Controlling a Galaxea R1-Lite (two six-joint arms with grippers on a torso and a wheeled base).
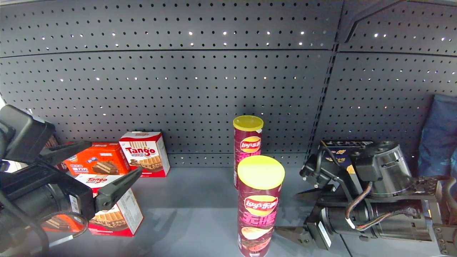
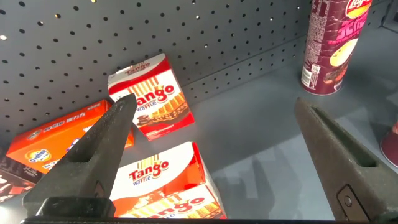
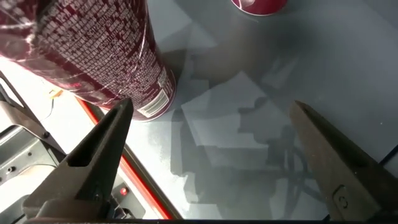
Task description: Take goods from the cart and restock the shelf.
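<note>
Two maroon chip cans with yellow lids stand on the grey shelf [image 1: 192, 214]: a front can [image 1: 259, 207] [image 3: 93, 56] near the edge and a back can [image 1: 248, 150] [image 2: 329, 50] by the pegboard. My right gripper [image 1: 286, 213] [image 3: 211, 104] is open just right of the front can, low over the shelf, holding nothing. My left gripper [image 1: 116, 157] [image 2: 214, 101] hangs open and empty above the wafer boxes: a white and red box [image 1: 146, 153] [image 2: 152, 96], an orange box [image 1: 96, 159] [image 2: 56, 134] and a nearer red and white box [image 1: 114, 210] [image 2: 168, 180].
The perforated back panel [image 1: 200, 92] closes the shelf behind. A dark box [image 1: 342, 150] lies behind my right arm, and blue bags [image 1: 439, 135] stand at the far right. The shelf's red front edge [image 3: 118, 143] runs below the front can. Bare shelf lies between boxes and cans.
</note>
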